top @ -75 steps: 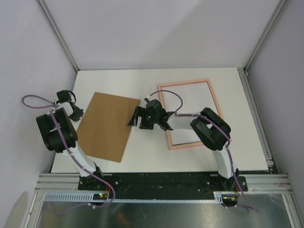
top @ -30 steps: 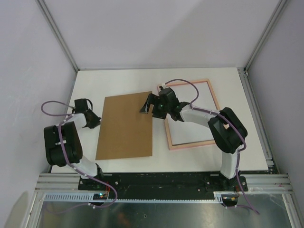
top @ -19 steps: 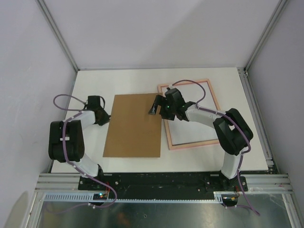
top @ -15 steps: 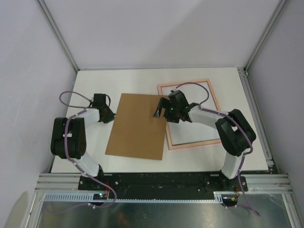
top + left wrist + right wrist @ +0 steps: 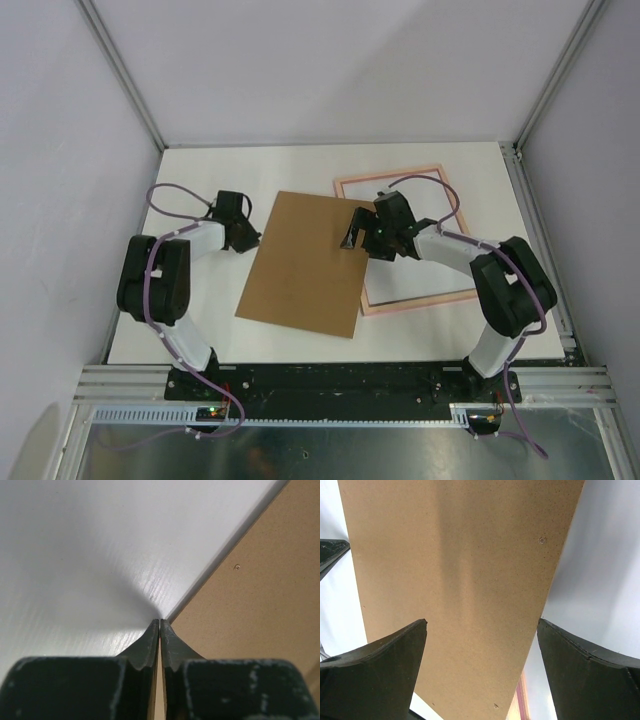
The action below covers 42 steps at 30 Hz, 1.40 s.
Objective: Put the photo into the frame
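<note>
Frame (image 5: 420, 302) lies partly under the board (image 5: 305, 265), which we seem to be shifting. Left gripper (image 5: 160, 622) clenched at its edge, right gripper (image 5: 482, 622) released above. Next, find the unseen photo.

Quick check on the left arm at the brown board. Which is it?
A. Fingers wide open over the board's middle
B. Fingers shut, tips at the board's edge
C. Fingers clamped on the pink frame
B: the left wrist view shows the left fingers pressed together, tips right at the edge of the brown board. The frame lies on the board's right side.
</note>
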### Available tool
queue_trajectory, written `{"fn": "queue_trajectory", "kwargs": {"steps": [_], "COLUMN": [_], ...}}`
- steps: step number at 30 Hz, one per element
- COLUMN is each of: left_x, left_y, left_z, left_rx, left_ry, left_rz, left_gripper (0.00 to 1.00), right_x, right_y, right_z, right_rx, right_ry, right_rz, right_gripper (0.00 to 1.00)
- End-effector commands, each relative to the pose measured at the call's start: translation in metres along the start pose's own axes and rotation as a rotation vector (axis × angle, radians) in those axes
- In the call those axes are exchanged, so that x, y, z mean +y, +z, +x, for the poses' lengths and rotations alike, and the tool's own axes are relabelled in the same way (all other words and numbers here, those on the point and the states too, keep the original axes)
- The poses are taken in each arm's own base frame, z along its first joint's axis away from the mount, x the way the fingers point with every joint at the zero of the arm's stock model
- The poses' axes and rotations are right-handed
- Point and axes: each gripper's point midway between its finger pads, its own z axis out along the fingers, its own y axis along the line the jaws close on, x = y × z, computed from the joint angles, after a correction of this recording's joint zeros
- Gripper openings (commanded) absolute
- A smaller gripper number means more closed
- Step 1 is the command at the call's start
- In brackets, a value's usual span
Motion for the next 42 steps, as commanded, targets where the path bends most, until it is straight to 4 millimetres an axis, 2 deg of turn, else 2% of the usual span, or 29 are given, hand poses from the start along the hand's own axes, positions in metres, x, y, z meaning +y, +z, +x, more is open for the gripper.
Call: {"fn": "queue_trajectory", "kwargs": {"steps": [1,7,12,20,25,32,42], "left_x": [-0.034,-0.037,-0.030,-0.024,-0.015,-0.005,0.009], "left_y": [-0.020,-0.029,-0.029,-0.024,-0.022,-0.026,-0.003], "left_z": [0.054,0.026,0.008,-0.001,-0.006,-0.028,-0.013], "left_rx": [0.220,0.157,0.128,0.125,0.114,0.055,0.128], "left_ry": [0.036,0.062,0.070,0.104,0.114,0.110,0.105], "left_rz": [0.121,0.128,0.119,0.110,0.085,0.060,0.024], "left_gripper": [0.10,0.13,0.16,0.20,0.21,0.25,0.22], "right_x": [0.048,0.032,0.019,0.004,0.006,-0.001,-0.012], "right_y": [-0.014,-0.015,-0.017,-0.019,-0.020,-0.019,-0.018], "right_z": [-0.015,-0.013,-0.014,-0.014,-0.018,-0.016,-0.013], "right_rx": [-0.050,-0.058,-0.071,-0.076,-0.097,-0.100,-0.113], "right_ry": [-0.043,-0.036,-0.023,0.005,0.006,0.011,0.012], "right_rz": [-0.203,-0.141,-0.104,-0.100,-0.116,-0.088,-0.064], "right_gripper": [0.95,0.95,0.95,0.94,0.94,0.94,0.94]}}
